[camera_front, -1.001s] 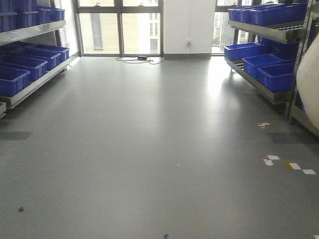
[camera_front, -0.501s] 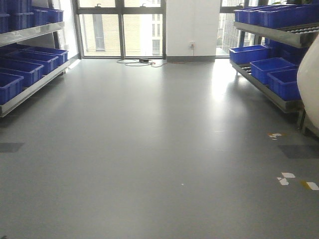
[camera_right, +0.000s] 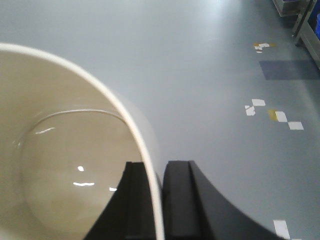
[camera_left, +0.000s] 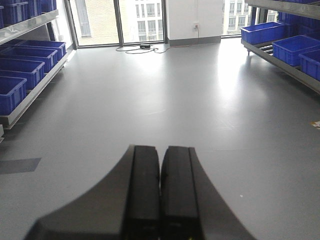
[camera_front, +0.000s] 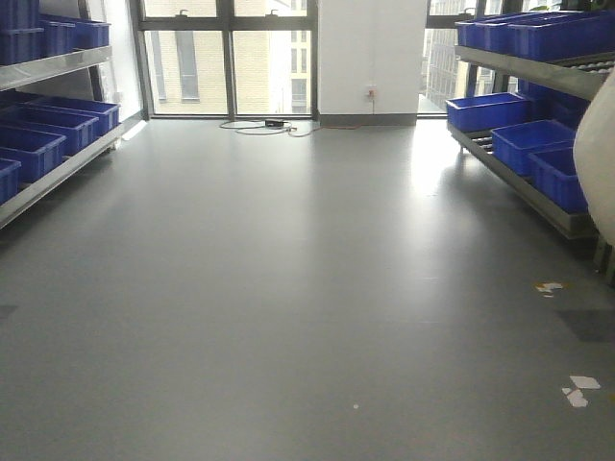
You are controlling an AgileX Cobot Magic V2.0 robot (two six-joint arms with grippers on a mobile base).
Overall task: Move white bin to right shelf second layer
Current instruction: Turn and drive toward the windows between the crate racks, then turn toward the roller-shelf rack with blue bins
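Cream-white glossy plastic tub with a rounded-square mouth fills the 9 o'clock side of the right wrist view. Its thin rim runs between the black fingers of the right end effector, which is clamped on it, one finger inside the wall and one outside. In the front view the tub shows only as a pale curved bulge at the 3 o'clock edge.

Over bare floor, the left end effector has its black fingers pressed together on nothing.

A grey polished floor lies wide open from 6 to 12 o'clock, up to the windows. At 2 o'clock stands the stainless-steel upper level of the right-hand rack, loaded with rectangular blue crates; the tub is not on it. A left-hand steel rack with more blue crates edges the aisle at 10 o'clock. White tape scraps lie at 4 o'clock.
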